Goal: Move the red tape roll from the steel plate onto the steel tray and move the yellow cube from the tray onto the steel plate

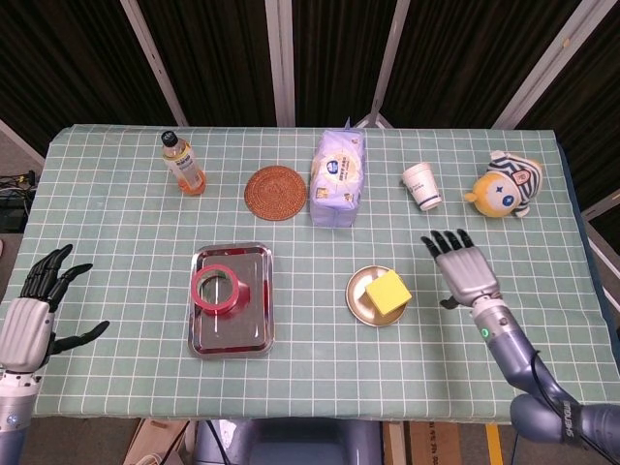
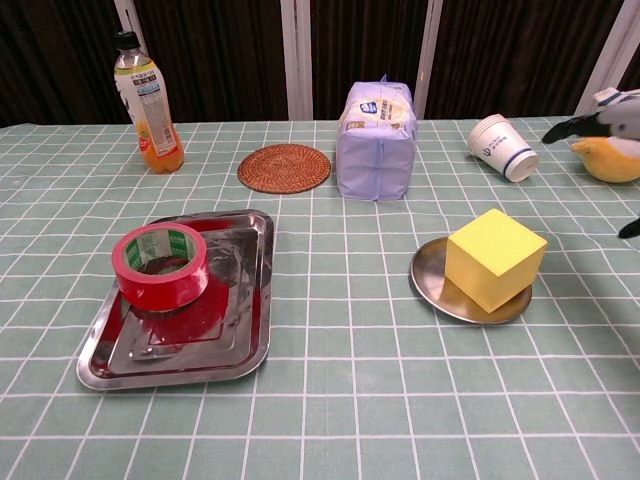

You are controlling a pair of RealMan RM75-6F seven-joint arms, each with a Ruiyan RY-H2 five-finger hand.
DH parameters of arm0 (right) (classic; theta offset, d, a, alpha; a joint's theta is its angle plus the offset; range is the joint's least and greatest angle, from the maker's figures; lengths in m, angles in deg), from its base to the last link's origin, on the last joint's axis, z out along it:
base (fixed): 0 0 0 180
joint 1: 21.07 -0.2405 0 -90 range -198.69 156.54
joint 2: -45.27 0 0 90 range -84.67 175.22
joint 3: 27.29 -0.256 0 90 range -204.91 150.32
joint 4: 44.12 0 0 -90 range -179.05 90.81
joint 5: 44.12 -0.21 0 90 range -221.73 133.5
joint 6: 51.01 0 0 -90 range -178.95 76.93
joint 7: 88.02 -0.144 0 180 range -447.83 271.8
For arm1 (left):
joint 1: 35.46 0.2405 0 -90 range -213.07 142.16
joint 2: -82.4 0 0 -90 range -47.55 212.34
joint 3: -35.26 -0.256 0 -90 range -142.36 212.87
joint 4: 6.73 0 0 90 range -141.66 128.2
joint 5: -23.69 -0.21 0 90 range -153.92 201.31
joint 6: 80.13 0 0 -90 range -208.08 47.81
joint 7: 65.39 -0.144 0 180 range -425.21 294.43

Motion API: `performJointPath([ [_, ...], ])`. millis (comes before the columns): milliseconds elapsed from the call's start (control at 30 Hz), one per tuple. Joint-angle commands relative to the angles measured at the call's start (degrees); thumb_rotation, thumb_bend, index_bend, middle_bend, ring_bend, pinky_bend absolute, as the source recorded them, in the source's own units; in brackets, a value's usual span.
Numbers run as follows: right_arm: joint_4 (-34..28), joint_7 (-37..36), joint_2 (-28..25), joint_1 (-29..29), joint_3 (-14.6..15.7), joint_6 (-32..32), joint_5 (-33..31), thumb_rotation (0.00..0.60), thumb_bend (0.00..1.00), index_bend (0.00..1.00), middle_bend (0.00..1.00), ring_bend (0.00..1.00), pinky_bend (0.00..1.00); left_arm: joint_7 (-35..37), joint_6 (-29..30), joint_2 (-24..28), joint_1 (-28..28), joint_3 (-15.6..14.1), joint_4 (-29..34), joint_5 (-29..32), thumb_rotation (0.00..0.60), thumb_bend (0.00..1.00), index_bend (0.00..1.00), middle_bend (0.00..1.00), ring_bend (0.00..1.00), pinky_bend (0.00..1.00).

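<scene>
The right hand [image 1: 464,267] hovered spread and empty beside the round steel plate [image 1: 360,301], where the yellow foam cube [image 1: 387,291] sat; the left hand [image 1: 39,305] hung open too. The red tape roll [image 1: 220,289] lay in the rectangular steel tray [image 1: 254,329]. Retreat should stay high and clear of the cube.

glossy steel tray [image 2: 255,300], woven coaster [image 2: 284,167]
</scene>
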Motion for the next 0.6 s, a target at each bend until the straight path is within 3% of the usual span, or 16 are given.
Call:
performJointPath([
  [33, -6.57, -12.25, -4.78, 13.75, 3.14, 18.18, 10.71, 0.6, 0.06, 0.0, 0.05, 0.05, 0.0, -8.29, -0.93, 0.75, 0.85, -0.11, 0.91, 1.97, 0.6, 0.0, 0.22, 0.0, 0.0, 0.08],
  [133, -0.39, -21.96, -1.44, 21.52, 5.79, 26.94, 23.1, 0.6, 0.06, 0.0, 0.05, 0.05, 0.0, -14.02, -2.16, 1.79, 1.66, -0.26, 4.08, 4.63, 0.6, 0.0, 0.22, 0.0, 0.0, 0.08],
  [267, 6.33, -26.29, 3.47, 27.11, 7.9, 33.13, 31.37, 0.6, 0.06, 0.0, 0.05, 0.05, 0.0, -17.22, -3.35, 3.09, 2.4, -0.88, 7.05, 6.48, 0.6, 0.0, 0.22, 0.0, 0.0, 0.09],
  [400, 12.12, -28.53, 7.23, 29.84, 7.79, 35.78, 36.11, 0.6, 0.06, 0.0, 0.05, 0.05, 0.0, -16.59, -3.83, 4.25, 2.9, -1.62, 8.39, 6.31, 0.6, 0.0, 0.22, 0.0, 0.0, 0.09],
  [600, 13.74, -24.34, 8.33, 31.42, 6.78, 36.92, 39.17, 0.6, 0.06, 0.0, 0.05, 0.05, 0.0, -16.38, -3.0, 5.24, 3.99, -1.82, 8.97, 6.59, 0.6, 0.0, 0.2, 0.0, 0.0, 0.09],
])
